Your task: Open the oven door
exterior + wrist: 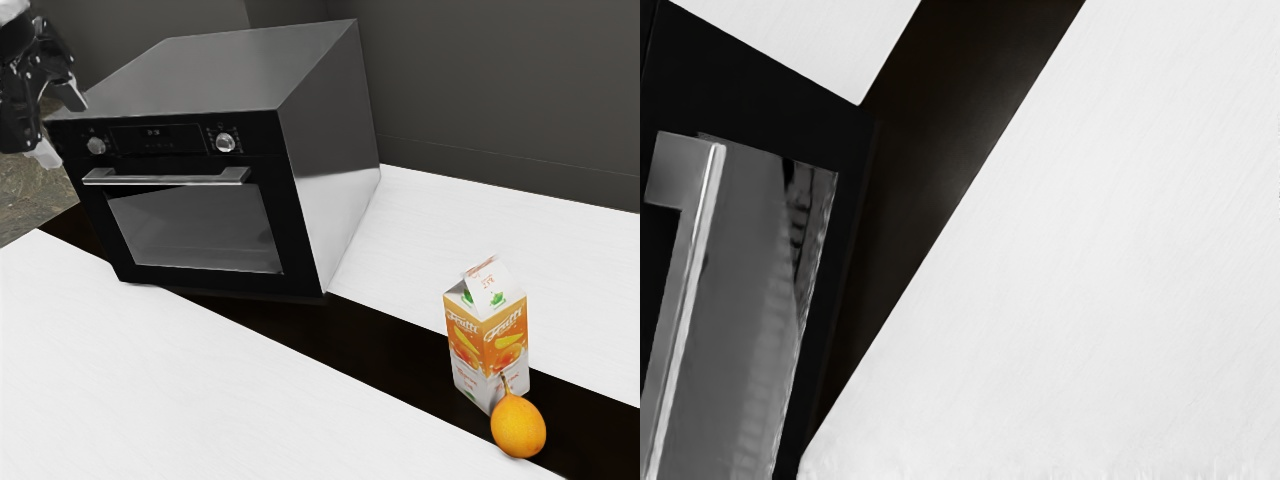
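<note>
At the exterior view's upper left, my gripper (62,128) is beside the oven's upper front corner, left of the door handle (167,177), its two fingers apart. Nothing is seen between them. The oven door (195,230) is closed, flush with the black front of the silver-and-black oven (330,170). In the wrist view the silver handle (685,300) runs along the oven door (740,320), whose glass carries a blurry reflection.
A juice carton (487,340) and an orange-yellow fruit (518,427) stand close together at the exterior view's lower right, away from the oven. The white table (150,380) has a dark strip (390,345) across it.
</note>
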